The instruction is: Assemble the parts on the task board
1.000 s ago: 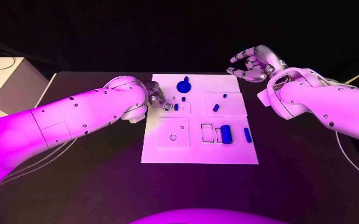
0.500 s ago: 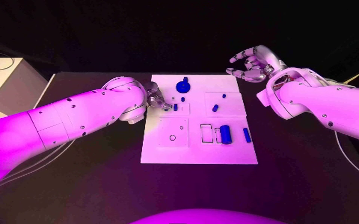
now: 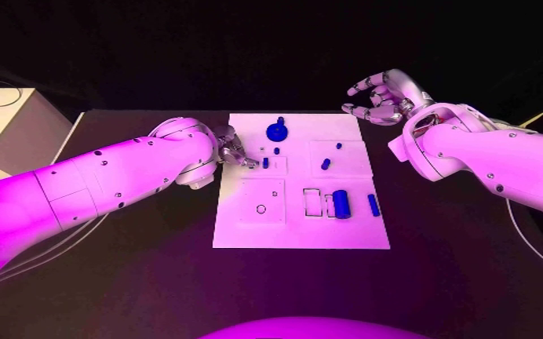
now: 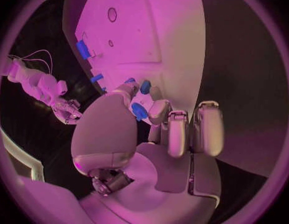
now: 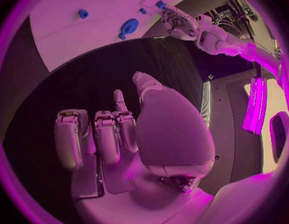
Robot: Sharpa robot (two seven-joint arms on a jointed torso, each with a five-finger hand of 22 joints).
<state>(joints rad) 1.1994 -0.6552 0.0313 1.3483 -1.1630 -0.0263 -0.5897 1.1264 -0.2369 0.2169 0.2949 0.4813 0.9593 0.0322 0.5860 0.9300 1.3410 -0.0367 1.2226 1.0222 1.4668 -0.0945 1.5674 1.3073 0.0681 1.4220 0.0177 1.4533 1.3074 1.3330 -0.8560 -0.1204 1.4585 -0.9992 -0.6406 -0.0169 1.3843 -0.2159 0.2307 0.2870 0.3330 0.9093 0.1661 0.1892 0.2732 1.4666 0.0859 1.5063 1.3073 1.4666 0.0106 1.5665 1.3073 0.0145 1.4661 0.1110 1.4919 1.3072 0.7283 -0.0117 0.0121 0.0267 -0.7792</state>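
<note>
The white task board (image 3: pixel 300 221) lies mid-table with several blue parts on it: a round gear-like piece (image 3: pixel 276 129) at the far end, small pegs (image 3: pixel 326 164), and a thick cylinder (image 3: pixel 342 203) beside a slim bar (image 3: pixel 373 204). My left hand (image 3: pixel 238 151) sits at the board's left edge. In the left wrist view its thumb and fingers pinch a small blue part (image 4: pixel 139 110) just over the board (image 4: pixel 157 30). My right hand (image 3: pixel 379 100) hangs raised beyond the board's far right corner, fingers apart and empty, as the right wrist view also shows (image 5: pixel 119 134).
A pale box (image 3: pixel 23 127) stands off the table's left end. A thin cable (image 3: pixel 520 221) runs down the right side. Black tabletop (image 3: pixel 147 276) surrounds the board. Recessed outlines (image 3: pixel 315 200) mark the board's near half.
My left forearm has shifted slightly while its hand stays at the board's left edge with the blue part. The right hand has not moved.
</note>
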